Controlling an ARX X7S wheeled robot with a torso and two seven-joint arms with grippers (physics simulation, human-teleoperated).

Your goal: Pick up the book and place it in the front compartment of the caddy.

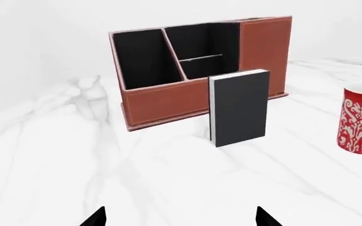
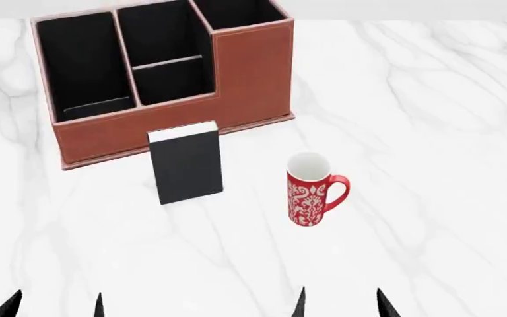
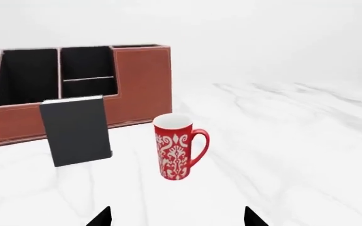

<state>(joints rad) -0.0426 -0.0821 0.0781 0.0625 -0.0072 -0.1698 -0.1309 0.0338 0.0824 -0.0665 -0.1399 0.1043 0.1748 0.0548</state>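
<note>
On the white marble table [image 2: 430, 119], the black book [image 2: 187, 165] stands upright just in front of the reddish-brown caddy [image 2: 253, 79], not in any cell, with the front compartment [image 2: 169, 84] behind it. The red-and-white mug [image 2: 308, 191] sits off to the book's right. Left gripper [image 2: 55, 305] and right gripper [image 2: 340, 304] both hang spread apart near the table's edge, holding nothing.

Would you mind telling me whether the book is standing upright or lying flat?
Upright: the book stands on its edge on the table, beside the caddy.
</note>
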